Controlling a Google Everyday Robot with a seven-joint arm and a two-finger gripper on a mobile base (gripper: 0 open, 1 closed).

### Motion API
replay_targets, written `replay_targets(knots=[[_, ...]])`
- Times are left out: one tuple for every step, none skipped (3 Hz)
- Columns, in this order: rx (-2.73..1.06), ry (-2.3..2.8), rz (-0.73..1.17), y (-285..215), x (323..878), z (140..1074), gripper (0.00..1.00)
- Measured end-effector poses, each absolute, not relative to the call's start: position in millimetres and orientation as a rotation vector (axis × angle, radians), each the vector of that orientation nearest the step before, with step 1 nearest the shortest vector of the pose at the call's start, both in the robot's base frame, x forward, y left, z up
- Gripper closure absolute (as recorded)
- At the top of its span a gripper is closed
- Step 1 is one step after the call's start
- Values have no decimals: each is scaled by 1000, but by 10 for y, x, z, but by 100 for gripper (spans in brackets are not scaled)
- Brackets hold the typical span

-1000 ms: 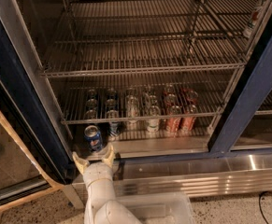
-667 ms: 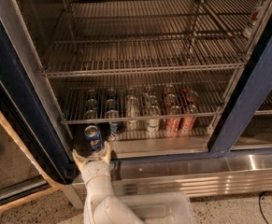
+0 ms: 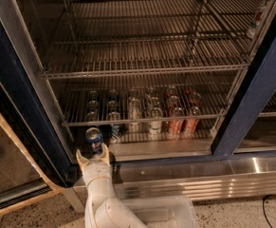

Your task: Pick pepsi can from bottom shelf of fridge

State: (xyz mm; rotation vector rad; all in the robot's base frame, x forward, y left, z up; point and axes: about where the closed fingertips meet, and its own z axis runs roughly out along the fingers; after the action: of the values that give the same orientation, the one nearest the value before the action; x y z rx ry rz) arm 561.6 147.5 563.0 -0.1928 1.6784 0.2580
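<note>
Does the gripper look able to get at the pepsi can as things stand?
Probably yes: the gripper is right at the pepsi can, which stands apart from the other cans at the bottom shelf's front left, with nothing between them.

Dim, warm light is reaching the fridge (image 3: 15, 84) from the front, leaving its upper racks and side walls sinking into shadow. Glare is streaking the base panel (image 3: 213, 175), and the pale gripper (image 3: 94, 155), just below the pepsi can (image 3: 94, 139) at the shelf (image 3: 161, 148) front, is catching the light.
</note>
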Motion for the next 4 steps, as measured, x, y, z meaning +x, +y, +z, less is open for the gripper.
replay_targets(knots=[[-177,1680,242,1412,5636,5619,37],[-172,1671,225,1314,5706,5662,36],[-179,1659,222,1274,5813,5708,35],[-192,1656,235,1310,5857,5729,35]])
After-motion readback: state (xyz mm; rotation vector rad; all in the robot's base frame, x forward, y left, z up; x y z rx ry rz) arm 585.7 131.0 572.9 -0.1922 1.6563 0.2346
